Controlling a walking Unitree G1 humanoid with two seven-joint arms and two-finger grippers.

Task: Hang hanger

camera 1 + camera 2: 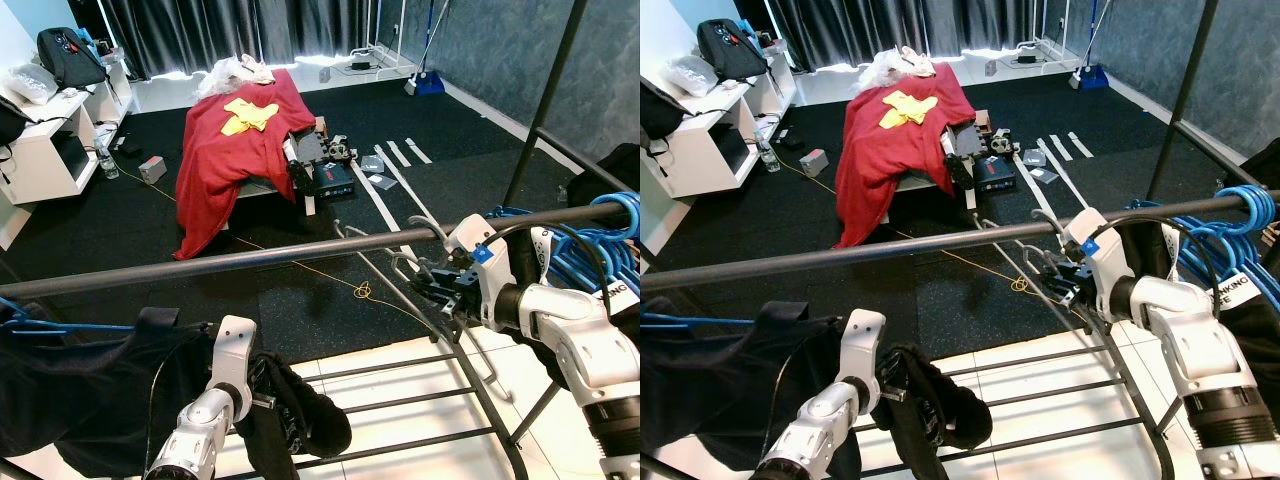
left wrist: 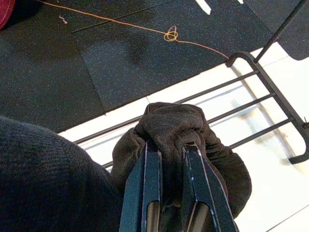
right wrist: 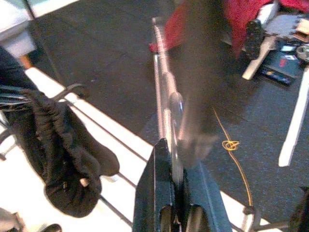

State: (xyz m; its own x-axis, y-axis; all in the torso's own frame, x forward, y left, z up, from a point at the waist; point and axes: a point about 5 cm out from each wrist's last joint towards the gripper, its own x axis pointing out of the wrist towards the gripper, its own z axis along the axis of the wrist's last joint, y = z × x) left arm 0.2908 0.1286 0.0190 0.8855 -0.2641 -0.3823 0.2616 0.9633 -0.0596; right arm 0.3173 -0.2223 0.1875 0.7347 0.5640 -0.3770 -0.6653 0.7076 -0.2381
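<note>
right gripper [image 1: 432, 283] just under the rack rail [image 1: 250, 258]; fingers pinched on a grey wire hanger [image 3: 166, 104] | left gripper [image 2: 169, 159] low beside rack; closed on dark garment [image 2: 178, 128] | blue hangers [image 1: 600, 235] on rail's right end

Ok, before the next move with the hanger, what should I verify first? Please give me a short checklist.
1. Right pincer shut on the hanger: ok.
2. Left pincer shut on the dark garment: ok.
3. Hanger hook over the rail: cannot tell; it is blurred.
4. Bare stretch of rail beside the blue hangers: ok.
5. Dark garment apart from the hanger: ok.
</note>
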